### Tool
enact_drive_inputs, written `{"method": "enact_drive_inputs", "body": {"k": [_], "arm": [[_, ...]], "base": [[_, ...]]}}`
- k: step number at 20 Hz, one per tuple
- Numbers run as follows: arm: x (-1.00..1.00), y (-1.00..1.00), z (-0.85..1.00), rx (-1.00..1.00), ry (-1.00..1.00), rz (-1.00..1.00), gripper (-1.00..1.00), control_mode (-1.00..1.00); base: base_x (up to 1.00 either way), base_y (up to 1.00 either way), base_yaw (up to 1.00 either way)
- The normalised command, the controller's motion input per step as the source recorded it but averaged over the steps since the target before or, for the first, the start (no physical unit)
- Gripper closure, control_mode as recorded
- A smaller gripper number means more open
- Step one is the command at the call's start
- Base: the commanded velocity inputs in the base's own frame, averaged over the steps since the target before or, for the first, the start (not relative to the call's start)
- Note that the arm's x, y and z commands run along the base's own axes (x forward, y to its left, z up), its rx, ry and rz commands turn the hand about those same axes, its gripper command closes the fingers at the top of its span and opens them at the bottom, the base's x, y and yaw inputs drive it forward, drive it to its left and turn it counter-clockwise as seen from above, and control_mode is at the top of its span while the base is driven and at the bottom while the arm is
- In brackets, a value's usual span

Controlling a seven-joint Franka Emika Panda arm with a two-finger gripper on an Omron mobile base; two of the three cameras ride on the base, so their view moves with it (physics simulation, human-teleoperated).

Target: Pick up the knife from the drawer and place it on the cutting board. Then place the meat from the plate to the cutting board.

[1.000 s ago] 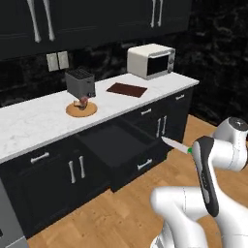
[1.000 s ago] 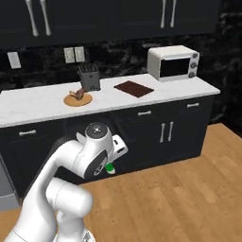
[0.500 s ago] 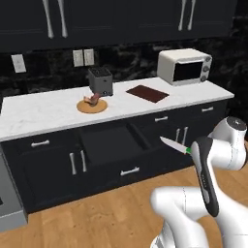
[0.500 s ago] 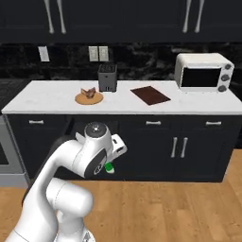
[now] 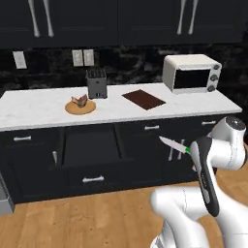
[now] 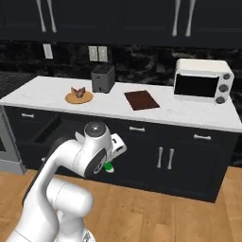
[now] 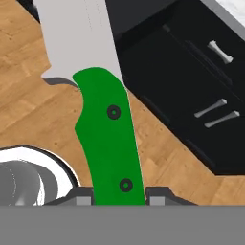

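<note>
Green and glossy, the handle of the small kitchen knife (image 7: 109, 143) sits clamped between the gripper's (image 7: 119, 194) two dark fingers, its pale silvery blade running away from the hand; in the left base view the knife (image 5: 173, 144) hangs in the air in front of the black lower cabinets, below the edge of the white marbled tabletop (image 5: 29, 107). Over the last second the whole scene has slid sideways in both base views, which reads as the base driving along the cabinets rather than anything on the tabletop moving, and the arm has kept its hold on the knife throughout. The wide, shallow black drawer (image 5: 91, 147) stands pulled out, so the first pickup looks done and the carry to the board is under way. The flat, dark brown rectangular cutting board (image 5: 143, 99) lies matte and thin between a dark boxy toaster (image 5: 96, 83) and a white toaster oven (image 5: 191, 73). Left of the toaster, the round tan-orange wooden plate (image 5: 80, 107) bears the lumpy reddish-brown chunk of meat (image 5: 79, 100), untouched so far.
</note>
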Motion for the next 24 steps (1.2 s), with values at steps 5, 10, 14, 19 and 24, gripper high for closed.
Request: {"method": "enact_drive_inputs", "body": {"k": [5, 10, 14, 19, 24], "arm": [[0.00, 0.00, 0.00, 0.00, 0.00, 0.00, 1.00, 1.00], [0.00, 0.00, 0.00, 0.00, 0.00, 0.00, 1.00, 1.00], [0.00, 0.00, 0.00, 0.00, 0.00, 0.00, 1.00, 1.00], [0.00, 0.00, 0.00, 0.00, 0.00, 0.00, 1.00, 1.00], [0.00, 0.00, 0.00, 0.00, 0.00, 0.00, 1.00, 1.00]], "base": [[0.84, -0.47, 0.41], [0.93, -0.36, 0.37], [0.51, -0.49, 0.37], [0.26, -0.47, 0.23], [0.53, -0.31, 0.06]]}}
